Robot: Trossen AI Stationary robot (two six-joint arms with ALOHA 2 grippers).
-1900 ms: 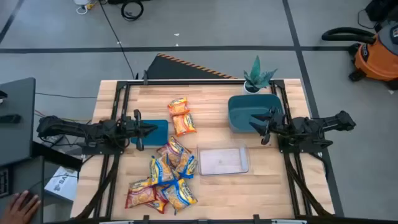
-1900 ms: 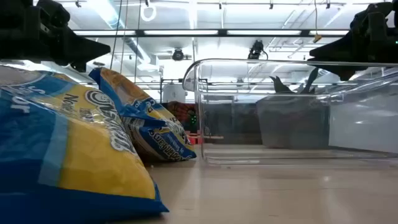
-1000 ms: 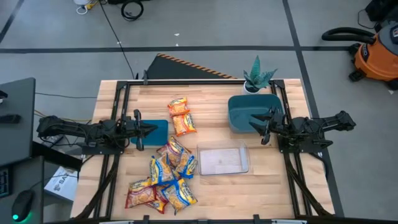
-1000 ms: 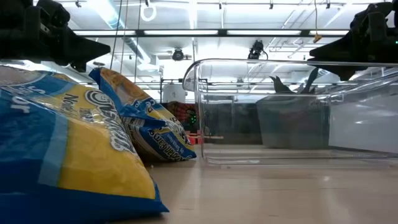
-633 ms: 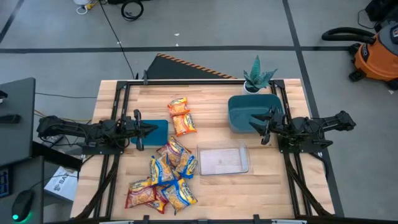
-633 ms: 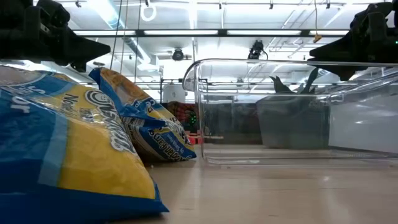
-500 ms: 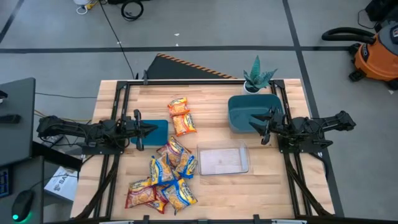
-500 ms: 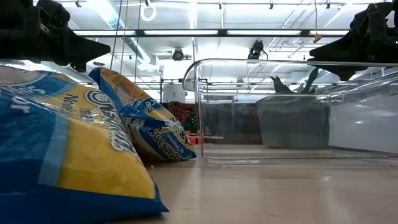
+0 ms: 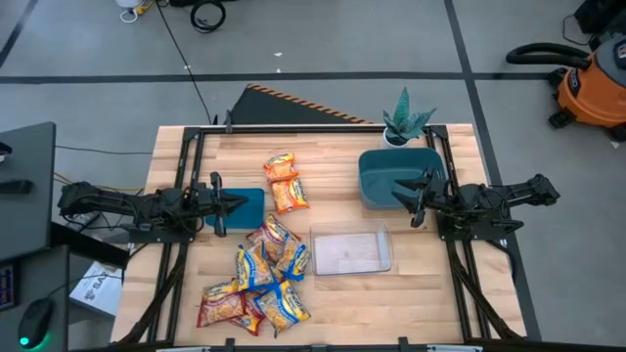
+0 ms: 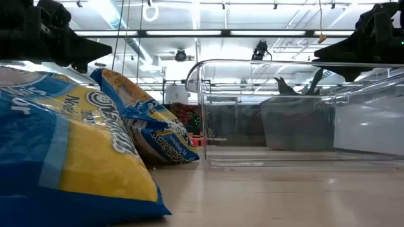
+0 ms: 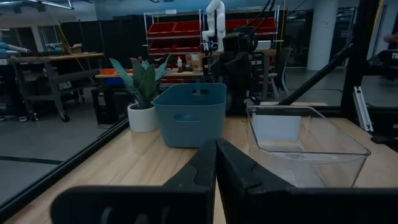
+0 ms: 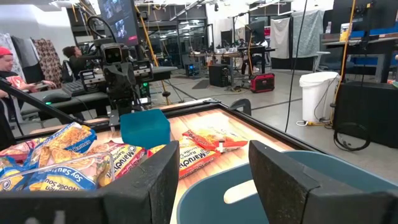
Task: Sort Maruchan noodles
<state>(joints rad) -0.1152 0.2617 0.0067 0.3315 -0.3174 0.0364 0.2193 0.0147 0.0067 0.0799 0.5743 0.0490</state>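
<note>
The Maruchan noodles lie as a loose heap [image 9: 259, 279] of several yellow packets with blue or red trim at the table's near left; they fill the left of the low view [image 10: 63, 151]. Two orange-trimmed packets [image 9: 285, 182] lie apart toward the far edge, also in the right wrist view [image 12: 205, 146]. My left gripper [image 9: 217, 203] [image 11: 216, 163] hovers shut at the left, beside a small blue box [image 9: 245, 205]. My right gripper [image 9: 416, 198] [image 12: 211, 180] hovers open above the teal bin [image 9: 396, 176]. Neither touches anything.
A clear plastic container [image 9: 350, 251] [image 10: 297, 113] stands right of the heap, near the table's middle. A potted plant [image 9: 406, 122] sits at the far edge behind the teal bin. A black frame rail [image 9: 323, 128] borders the table. People sit beyond the table [image 12: 6, 68].
</note>
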